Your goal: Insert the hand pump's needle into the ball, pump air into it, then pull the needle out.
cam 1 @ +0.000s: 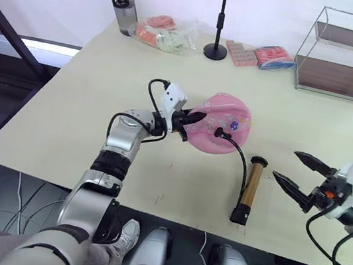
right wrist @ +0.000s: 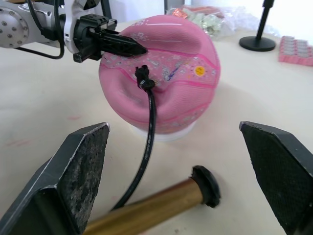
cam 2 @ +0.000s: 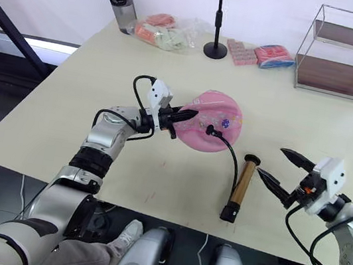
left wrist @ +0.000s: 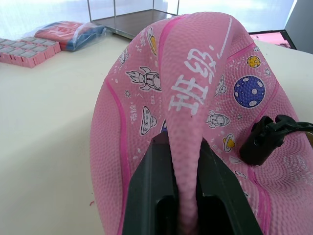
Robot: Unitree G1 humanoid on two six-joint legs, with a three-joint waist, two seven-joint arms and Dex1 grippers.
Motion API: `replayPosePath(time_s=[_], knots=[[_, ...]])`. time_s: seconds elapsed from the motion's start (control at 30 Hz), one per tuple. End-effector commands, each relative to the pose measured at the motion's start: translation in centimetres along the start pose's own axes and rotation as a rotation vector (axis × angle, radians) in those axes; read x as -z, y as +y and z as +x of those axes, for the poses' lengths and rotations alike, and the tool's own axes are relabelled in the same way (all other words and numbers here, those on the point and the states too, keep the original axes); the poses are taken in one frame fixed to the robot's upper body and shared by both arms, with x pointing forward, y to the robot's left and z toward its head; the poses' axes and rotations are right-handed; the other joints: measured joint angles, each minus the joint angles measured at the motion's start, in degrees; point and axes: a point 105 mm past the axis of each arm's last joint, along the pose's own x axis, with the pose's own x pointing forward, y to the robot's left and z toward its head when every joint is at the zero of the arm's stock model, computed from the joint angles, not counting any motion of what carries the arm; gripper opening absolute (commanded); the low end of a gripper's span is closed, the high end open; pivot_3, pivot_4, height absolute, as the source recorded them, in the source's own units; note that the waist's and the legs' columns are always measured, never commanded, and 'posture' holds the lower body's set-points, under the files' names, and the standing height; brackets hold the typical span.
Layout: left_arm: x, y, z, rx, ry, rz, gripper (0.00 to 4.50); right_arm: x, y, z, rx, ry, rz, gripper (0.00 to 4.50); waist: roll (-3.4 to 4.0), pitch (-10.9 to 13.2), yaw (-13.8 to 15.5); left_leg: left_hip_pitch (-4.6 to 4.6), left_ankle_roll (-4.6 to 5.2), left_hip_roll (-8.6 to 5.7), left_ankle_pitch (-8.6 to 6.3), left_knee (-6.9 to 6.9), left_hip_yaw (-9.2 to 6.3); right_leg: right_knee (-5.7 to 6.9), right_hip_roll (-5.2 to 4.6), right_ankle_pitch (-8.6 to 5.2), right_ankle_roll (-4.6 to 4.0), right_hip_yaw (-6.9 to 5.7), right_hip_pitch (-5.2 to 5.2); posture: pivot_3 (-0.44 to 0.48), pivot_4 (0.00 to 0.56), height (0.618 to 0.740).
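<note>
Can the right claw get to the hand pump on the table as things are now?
Probably yes. The right claw is open and hovers just beside the hand pump, which lies flat on the table; nothing lies between them. The left claw pinches the ball.

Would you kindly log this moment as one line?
left gripper: pinching fold of ball | right gripper: open beside pump | hose fitting: at ball
</note>
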Motion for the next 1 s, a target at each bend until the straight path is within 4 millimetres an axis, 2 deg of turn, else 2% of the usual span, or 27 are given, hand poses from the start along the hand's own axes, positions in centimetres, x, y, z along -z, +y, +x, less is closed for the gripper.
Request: replayPosePath(time_s=[0.03,0.17,0.27,0.53,0.7,1.0], knots=[[0.4,-0.7,0.3,0.040,0.007,-0.011,1.20,-0.9,-0.4,-0.9,0.022,-0.051,-0.065,4.50,0.00,0.00,-0.03,0.01,0.00,0.00,0.00,0.00,0.02,0.01,0.00,0.00,0.00,0.01,0.00,0.000,0.150,0.740],[-0.8,-0.6,0.2,0.043,-0.046,-0.030,3.15,-0.7,-0.5,-1.4,0.020,-0.059,-0.077,4.50,-0.02,0.03,-0.04,0.01,-0.01,0.00,0.01,0.04,0.02,0.07,0.00,0.00,0.00,0.02,-0.01,0.000,0.150,0.740],[-2.1,-0.6,0.1,0.047,-0.102,-0.019,4.42,-0.7,-0.6,-1.8,0.010,-0.066,-0.079,4.50,-0.03,0.06,-0.06,0.01,-0.02,0.00,0.01,0.08,0.04,0.11,0.00,0.01,-0.01,0.04,-0.01,0.000,0.150,0.740],[-4.7,-1.2,-0.6,0.074,-0.181,0.008,4.42,-0.3,-0.3,-2.0,-0.010,-0.095,-0.062,4.50,-0.04,0.13,-0.50,0.03,-0.02,0.00,0.01,0.39,0.04,0.51,0.00,0.03,-0.06,0.10,-0.03,0.000,0.150,0.740],[-6.9,-1.0,-2.5,0.055,-0.220,0.045,4.42,-0.5,-0.1,-2.0,-0.021,-0.128,-0.059,4.50,-0.05,0.21,-1.18,0.08,-0.01,0.03,0.01,0.76,0.03,0.88,0.02,0.00,-0.02,0.18,-0.04,0.000,0.150,0.740],[-6.9,-0.1,-6.4,-0.027,-0.187,0.067,4.42,-0.6,-0.3,-1.9,-0.033,-0.149,-0.065,4.50,-0.05,0.21,-1.26,0.33,-0.02,0.12,0.01,0.78,0.28,1.06,0.10,0.03,-0.07,0.52,-0.03,0.000,0.150,0.740]])
